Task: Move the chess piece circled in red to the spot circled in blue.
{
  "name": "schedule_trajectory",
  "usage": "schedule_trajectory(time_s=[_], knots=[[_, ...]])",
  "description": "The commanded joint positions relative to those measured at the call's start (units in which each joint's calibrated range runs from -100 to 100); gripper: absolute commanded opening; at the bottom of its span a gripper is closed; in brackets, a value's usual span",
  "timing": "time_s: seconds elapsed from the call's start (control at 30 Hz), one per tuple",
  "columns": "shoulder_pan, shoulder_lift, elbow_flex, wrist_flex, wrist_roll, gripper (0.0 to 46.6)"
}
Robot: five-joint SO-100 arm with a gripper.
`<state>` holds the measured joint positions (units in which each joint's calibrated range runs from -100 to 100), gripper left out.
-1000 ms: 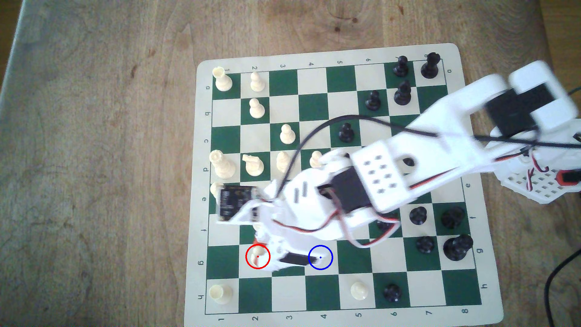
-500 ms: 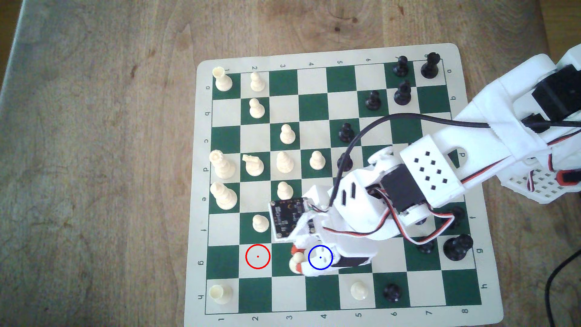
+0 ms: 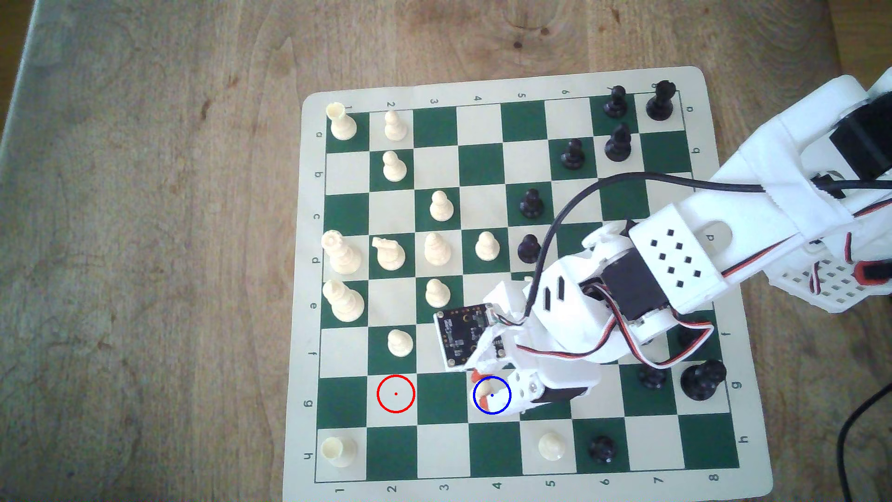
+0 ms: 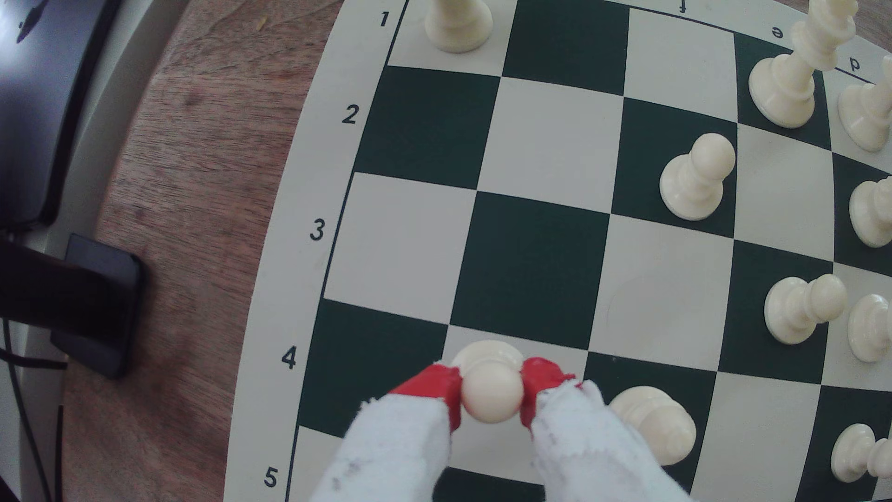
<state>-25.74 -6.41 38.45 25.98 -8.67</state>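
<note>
The cream-white pawn (image 3: 481, 389) is pinched at its ball head (image 4: 492, 396) between the red-tipped fingers (image 4: 437, 381) of my gripper (image 3: 485, 386), which is shut on it. The pawn is inside the blue circle that marks the spot (image 3: 490, 408), a light square in row g, column 4. In the wrist view its flared base lies over that light square, but I cannot tell whether it touches the board. The red circle (image 3: 396, 394) on the light square two columns toward the exterior view's left holds no piece.
Close neighbours are a white pawn (image 3: 399, 342) one row up, another white pawn (image 3: 437, 292), a white piece (image 3: 551, 445) and a black piece (image 3: 602, 449) in the bottom row, and black pieces (image 3: 652, 376) at the right. My arm (image 3: 675, 260) crosses the board's right half.
My gripper lifted the pawn out of the red circle and carried it toward the exterior view's right, across the dark square and into the blue circle.
</note>
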Motion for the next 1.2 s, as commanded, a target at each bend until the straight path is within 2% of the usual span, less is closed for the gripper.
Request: schedule_trajectory(time_s=[0.0,0.63,1.17], knots=[[-0.3,-5.2,-0.9,-0.8,0.2,0.6],[-1.1,-0.6,-0.6,0.0,0.3,0.7],[-0.4,3.4,-1.1,0.3,1.3,0.8]])
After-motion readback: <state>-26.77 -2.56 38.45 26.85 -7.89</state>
